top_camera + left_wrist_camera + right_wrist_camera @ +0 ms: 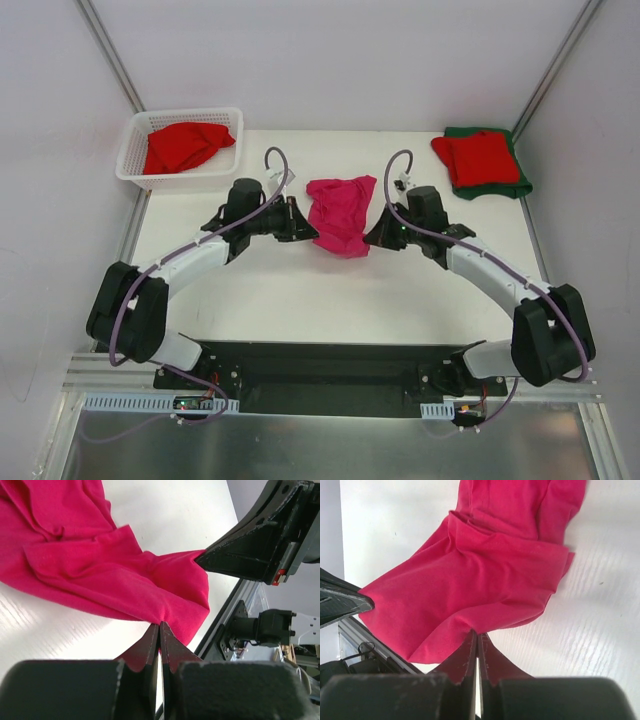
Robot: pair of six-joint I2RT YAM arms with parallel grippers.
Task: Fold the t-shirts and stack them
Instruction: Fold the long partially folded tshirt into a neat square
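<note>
Left gripper [159, 626] and right gripper [476, 634] are pinched tight on the pink t-shirt [340, 215] at 8 and 4 o'clock, and such thin bites may slip.

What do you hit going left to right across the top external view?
White lattice basket holding a crumpled red t-shirt → left gripper, jaws shut → magenta t-shirt → right gripper, jaws shut → folded red t-shirt on a dark green t-shirt.

Plain magenta-pink t-shirt [340, 215] on the white table [300, 290]; left of it, a plain red t-shirt [185, 146] in a white lattice basket [130, 166]; right of it, a second red t-shirt [478, 158], plain, over a dark green t-shirt [521, 187]; flanking it, black-and-white arms [198, 258] with purple cables [280, 158].
</note>
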